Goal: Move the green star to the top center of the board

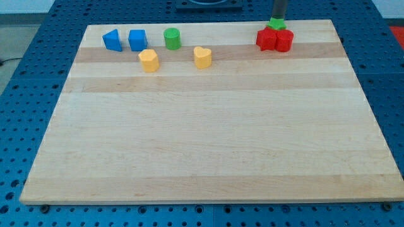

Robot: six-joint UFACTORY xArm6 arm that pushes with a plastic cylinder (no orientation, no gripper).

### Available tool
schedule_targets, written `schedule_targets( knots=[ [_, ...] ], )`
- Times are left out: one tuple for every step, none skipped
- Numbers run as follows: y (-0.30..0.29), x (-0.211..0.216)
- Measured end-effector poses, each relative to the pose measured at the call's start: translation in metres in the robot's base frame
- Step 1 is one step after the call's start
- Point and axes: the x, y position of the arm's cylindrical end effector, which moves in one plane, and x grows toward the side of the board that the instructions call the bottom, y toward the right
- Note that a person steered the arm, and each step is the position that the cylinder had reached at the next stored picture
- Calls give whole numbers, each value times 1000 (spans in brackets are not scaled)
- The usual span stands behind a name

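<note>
Your tip, bare rod, no claw, holds nothing, sits behind green star; push toward view's left, skirting red blocks.

- We see two blue blocks, a green cylinder and two yellow blocks.
- Our green star touches two red blocks.
- The counter is pale wood.

My tip stands upright at the view's top right.
</note>
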Motion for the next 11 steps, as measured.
schedule_targets(
  knots=[
    [10,13],
    [-10,35],
    [-28,46],
    [10,43],
    [21,66],
    [-19,75],
    [-55,77],
    [-82,77],
    [-95,77],
    [-107,76],
    [-114,72]
  ],
)
